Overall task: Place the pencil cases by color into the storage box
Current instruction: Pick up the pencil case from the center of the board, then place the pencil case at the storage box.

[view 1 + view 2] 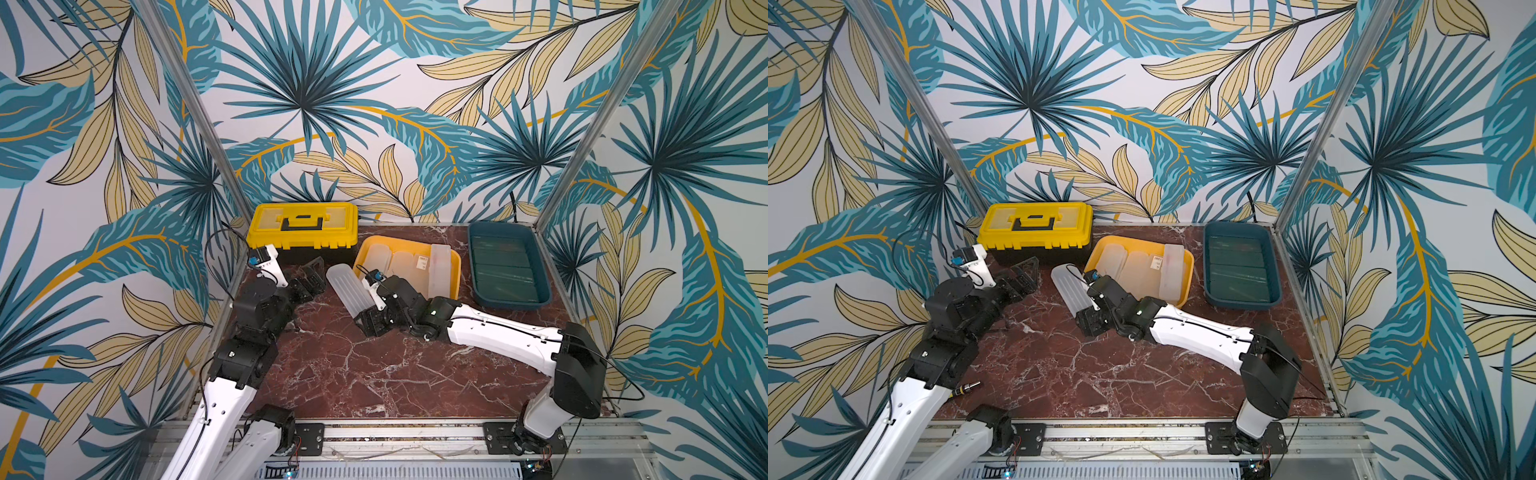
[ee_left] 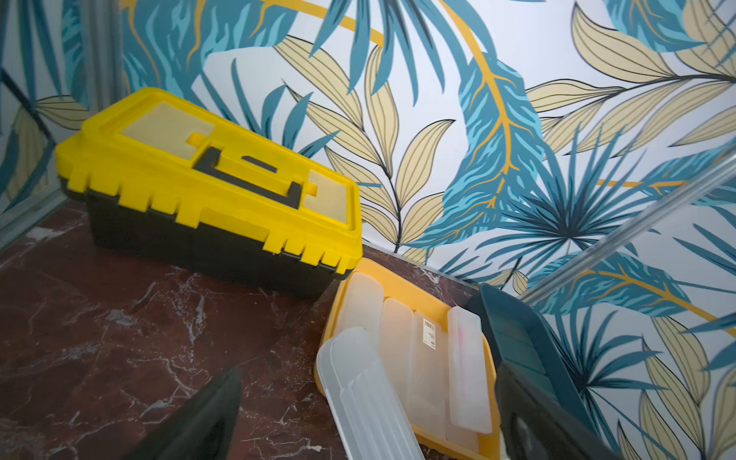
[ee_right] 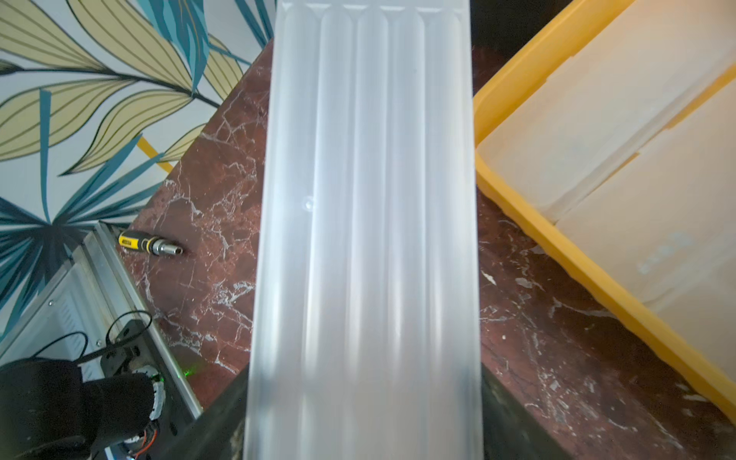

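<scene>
Just beside the yellow tray (image 1: 399, 240), clamping a frosted white pencil case (image 1: 348, 288) in the right gripper (image 1: 366, 313), with the left gripper (image 1: 311, 276) gaping empty, next up probably hoisting it over the rim among the others.

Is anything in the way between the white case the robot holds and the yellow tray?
Nothing visible does. The right gripper holds the frosted white case just beside the yellow tray, with only the tray's own rim to clear. Inside, though, other white cases already fill most of the floor.
</scene>
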